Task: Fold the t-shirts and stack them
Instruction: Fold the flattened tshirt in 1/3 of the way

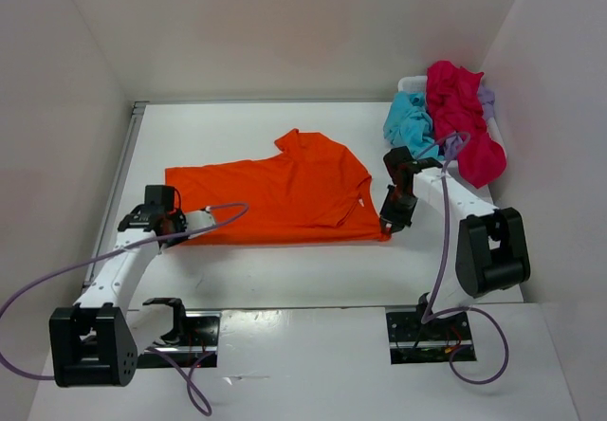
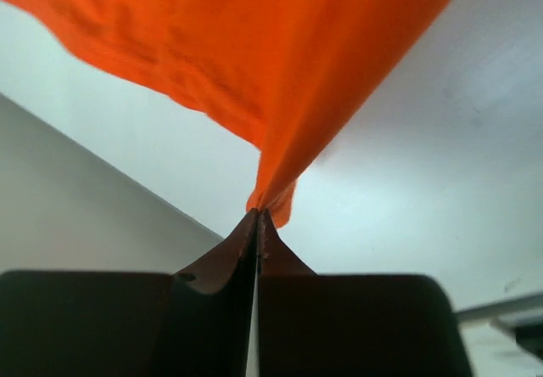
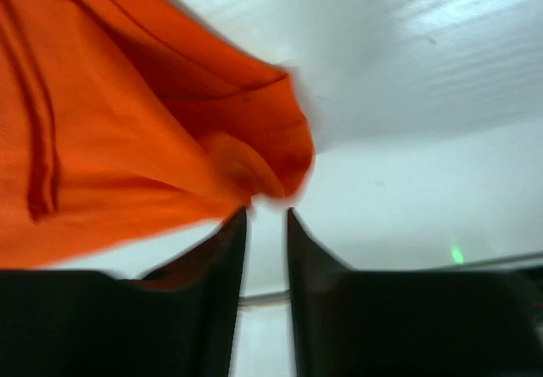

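An orange t-shirt (image 1: 275, 193) lies spread flat on the white table, collar toward the right. My left gripper (image 1: 175, 224) is at its near left corner. In the left wrist view that gripper (image 2: 257, 214) is shut on a pinch of the orange t-shirt (image 2: 254, 54), which rises from the fingertips. My right gripper (image 1: 391, 222) is at the shirt's near right corner. In the right wrist view it (image 3: 265, 214) stands slightly open, and the orange t-shirt's edge (image 3: 127, 165) lies just beyond the tips, not between them. Turquoise (image 1: 410, 122), magenta (image 1: 460, 108) and lavender (image 1: 486, 99) t-shirts are piled at the back right.
A white basket (image 1: 413, 84) at the back right holds the pile of shirts, partly spilling over its rim. White walls enclose the table on the left, back and right. Purple cables trail from both arms near the front edge.
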`<state>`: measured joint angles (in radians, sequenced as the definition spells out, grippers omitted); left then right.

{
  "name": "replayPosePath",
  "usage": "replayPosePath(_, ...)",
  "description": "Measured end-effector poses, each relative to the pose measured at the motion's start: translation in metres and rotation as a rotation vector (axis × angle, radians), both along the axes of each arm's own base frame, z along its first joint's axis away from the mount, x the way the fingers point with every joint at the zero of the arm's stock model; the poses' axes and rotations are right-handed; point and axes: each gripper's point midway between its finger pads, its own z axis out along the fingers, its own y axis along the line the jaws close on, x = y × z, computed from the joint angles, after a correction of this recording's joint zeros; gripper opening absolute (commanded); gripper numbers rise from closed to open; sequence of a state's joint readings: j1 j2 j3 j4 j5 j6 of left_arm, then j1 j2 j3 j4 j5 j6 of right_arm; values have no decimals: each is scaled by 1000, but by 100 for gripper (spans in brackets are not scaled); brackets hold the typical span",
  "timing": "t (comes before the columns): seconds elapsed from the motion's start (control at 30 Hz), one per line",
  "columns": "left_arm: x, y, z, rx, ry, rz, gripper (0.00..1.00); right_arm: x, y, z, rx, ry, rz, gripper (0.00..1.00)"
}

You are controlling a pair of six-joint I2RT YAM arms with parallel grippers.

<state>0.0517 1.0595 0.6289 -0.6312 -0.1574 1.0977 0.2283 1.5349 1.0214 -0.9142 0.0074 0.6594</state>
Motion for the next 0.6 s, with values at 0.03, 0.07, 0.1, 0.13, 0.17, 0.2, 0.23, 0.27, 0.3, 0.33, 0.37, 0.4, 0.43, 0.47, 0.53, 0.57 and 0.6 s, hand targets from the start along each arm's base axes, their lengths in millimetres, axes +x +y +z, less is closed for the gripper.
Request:
replayPosePath(0.03, -4, -1, 0, -1, 14, -13, 21, -5, -3, 0, -14, 18, 10, 39)
replayPosePath(0.07, -10, -1, -2, 5, 39, -32, 33, -10, -5, 0, -26, 35, 17, 47)
replayPosePath(0.1, -17, -2, -5, 8, 66, -41, 49, -13, -7, 0, -32, 47, 20, 53)
replayPosePath(0.13, -22, -1, -8, 13, 91, -53, 54, -16, -8, 0, -37, 58, 24, 56)
replayPosePath(0.17, -29, -1, -12, 13, 121, -56, 58, -18, -9, 0, -43, 67, 28, 56)
replayPosePath(0.2, -36, -1, -15, 14, 148, -56, 62, -20, -10, 0, -46, 75, 31, 56)
replayPosePath(0.23, -42, -1, -17, 16, 172, -54, 64, -22, -11, 0, -49, 81, 31, 56)
replayPosePath(0.27, -46, 0, -17, 20, 190, -49, 68, -23, -11, 0, -53, 88, 30, 56)
replayPosePath(0.3, -49, 2, -17, 28, 203, -44, 68, -24, -12, 0, -58, 93, 30, 56)
replayPosePath(0.33, -52, 3, -17, 34, 212, -39, 69, -26, -13, 0, -63, 97, 30, 56)
replayPosePath(0.37, -53, 5, -15, 44, 217, -32, 70, -27, -14, 1, -66, 101, 29, 56)
replayPosePath(0.4, -53, 6, -13, 54, 216, -27, 71, -27, -14, 2, -68, 103, 28, 53)
replayPosePath(0.43, -51, 9, -10, 65, 207, -20, 71, -25, -14, 4, -69, 99, 27, 51)
replayPosePath(0.47, -46, 11, -5, 76, 191, -11, 71, -20, -12, 8, -64, 81, 29, 44)
replayPosePath(0.53, -32, 15, 6, 82, 145, 19, 71, -8, -8, 16, -54, 43, 27, 34)
replayPosePath(0.57, -21, 16, 15, 76, 109, 42, 71, 1, -5, 23, -46, 12, 31, 28)
replayPosePath(0.6, -8, 15, 25, 63, 71, 55, 71, 9, -1, 28, -38, -15, 32, 23)
